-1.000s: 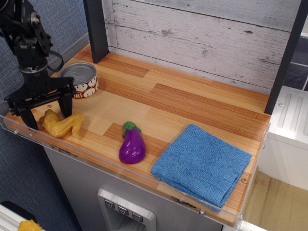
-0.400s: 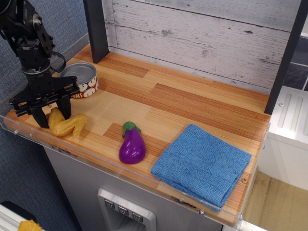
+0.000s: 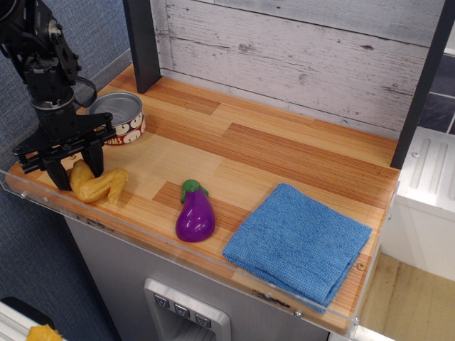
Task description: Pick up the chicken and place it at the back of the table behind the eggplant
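Chicken [image 3: 97, 184] at the front left corner of the table [image 3: 284, 153], golden and bent, close behind the clear plastic edge, apparently resting on the wood. Gripper [image 3: 76, 168] straddling its left end, one black finger on either side, seemingly pressing against it; closed around the chicken by the look of things, though actual contact on the far side hard to confirm from this angle. Eggplant [image 3: 195, 213] to the right of the chicken, well apart, near the front edge, stem pointing toward the back. Tin can [image 3: 118, 116] just behind the gripper, open and upright. Blue cloth [image 3: 298, 243] further right, folded flat at the front right. Bare planks behind the eggplant, stretching to the whitewashed back wall: the likely drop zone. Progress judged as early: grasp apparently made or nearly made, no lift visible, carry and placement behind the eggplant all left to do. Left lobe of the chicken hidden behind the fingers; upper arm cut off at the top left corner; underside of the chicken not visible, so any slight lift impossible to rule out.
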Robot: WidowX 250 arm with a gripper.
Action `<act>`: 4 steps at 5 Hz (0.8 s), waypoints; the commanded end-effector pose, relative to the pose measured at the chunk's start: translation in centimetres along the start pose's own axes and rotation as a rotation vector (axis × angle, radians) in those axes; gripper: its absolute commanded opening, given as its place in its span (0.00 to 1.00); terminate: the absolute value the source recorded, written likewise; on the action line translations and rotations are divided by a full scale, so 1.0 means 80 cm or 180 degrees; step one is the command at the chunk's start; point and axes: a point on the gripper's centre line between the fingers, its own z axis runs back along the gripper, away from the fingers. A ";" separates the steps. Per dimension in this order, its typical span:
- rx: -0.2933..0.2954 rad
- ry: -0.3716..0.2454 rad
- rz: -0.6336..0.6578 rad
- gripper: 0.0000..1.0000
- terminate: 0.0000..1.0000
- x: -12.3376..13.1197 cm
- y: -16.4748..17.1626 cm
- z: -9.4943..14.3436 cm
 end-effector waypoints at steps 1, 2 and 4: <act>-0.0380 -0.0357 0.0076 0.00 0.00 -0.003 -0.030 0.055; -0.0499 -0.0415 0.0040 0.00 0.00 -0.016 -0.051 0.076; -0.0942 -0.0464 0.0135 0.00 0.00 -0.055 -0.124 0.104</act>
